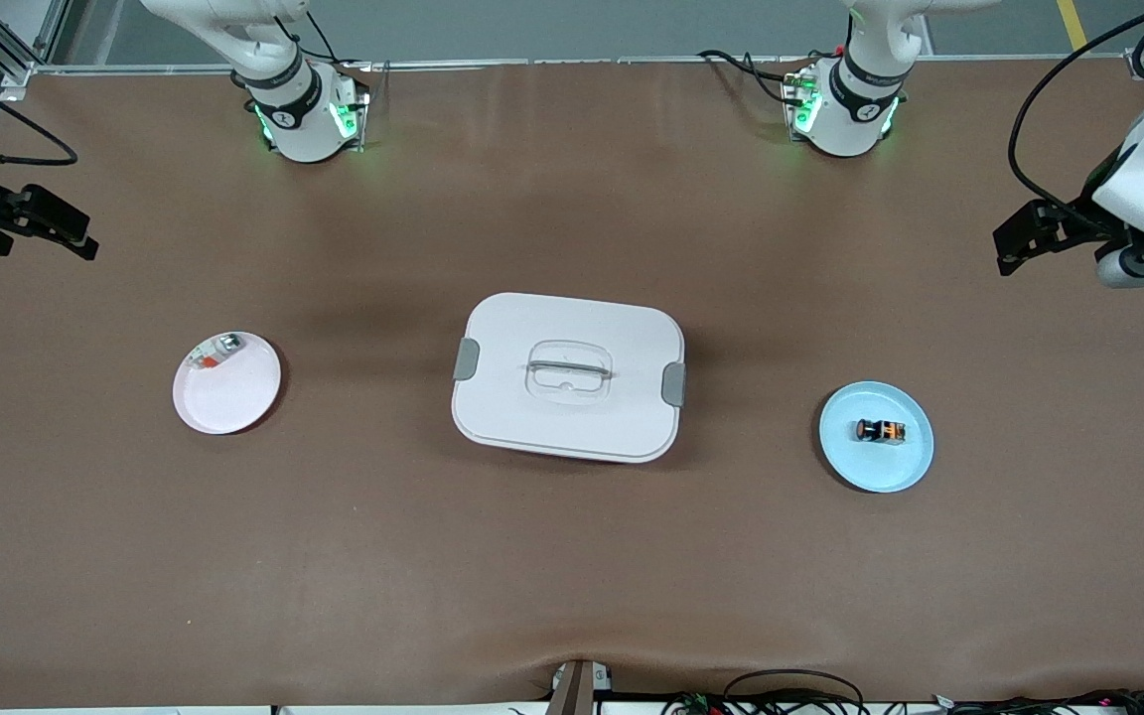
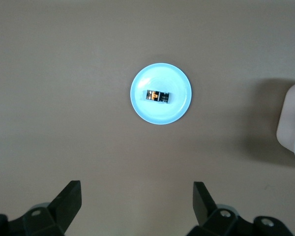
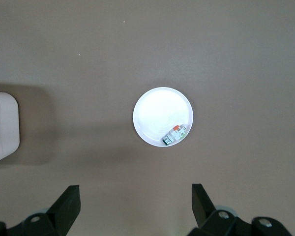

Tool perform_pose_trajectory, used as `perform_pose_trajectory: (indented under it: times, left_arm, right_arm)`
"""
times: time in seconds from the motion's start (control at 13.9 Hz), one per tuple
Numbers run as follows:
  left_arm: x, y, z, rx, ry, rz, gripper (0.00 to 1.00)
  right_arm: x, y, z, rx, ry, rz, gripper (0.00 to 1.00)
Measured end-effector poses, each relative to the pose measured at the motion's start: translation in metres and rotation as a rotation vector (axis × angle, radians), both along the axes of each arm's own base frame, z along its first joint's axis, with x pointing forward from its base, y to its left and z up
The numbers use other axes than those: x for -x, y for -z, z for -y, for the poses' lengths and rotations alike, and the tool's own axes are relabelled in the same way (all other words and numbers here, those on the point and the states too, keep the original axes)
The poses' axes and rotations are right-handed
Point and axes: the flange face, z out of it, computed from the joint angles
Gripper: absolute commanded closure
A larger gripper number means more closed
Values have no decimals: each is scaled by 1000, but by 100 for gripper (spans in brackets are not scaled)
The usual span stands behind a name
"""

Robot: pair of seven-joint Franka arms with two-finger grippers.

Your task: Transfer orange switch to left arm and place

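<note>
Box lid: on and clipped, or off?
On. The lid covers the box fully, its handle lying flat in the recess, and both grey side clips sit against the rim. Whether the clips are actually latched cannot be told.

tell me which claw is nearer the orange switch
Right. The left claw hangs open over the table's edge at the left arm's end, the end where the battery lies on its blue plate. The right claw hangs open over the right arm's end, past the box.

Orange switch lies on white plate; white box mid-table, seemingly closed.
</note>
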Motion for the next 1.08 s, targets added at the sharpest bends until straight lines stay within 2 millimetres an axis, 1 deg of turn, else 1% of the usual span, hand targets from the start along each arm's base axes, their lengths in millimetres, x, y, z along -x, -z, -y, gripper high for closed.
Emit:
perform_pose_trajectory:
  times: [0.29, 0.57, 1.08]
  left_arm:
    - [3, 1, 1, 3, 1, -13, 0]
    - [8, -3, 4, 26, 32, -24, 0]
    - [10, -6, -4, 32, 35, -30, 0]
  right_arm:
    - [0, 0, 0, 0, 0, 0, 0]
    - [0, 0, 0, 0, 0, 0, 0]
    - [0, -1, 0, 0, 0, 3, 0]
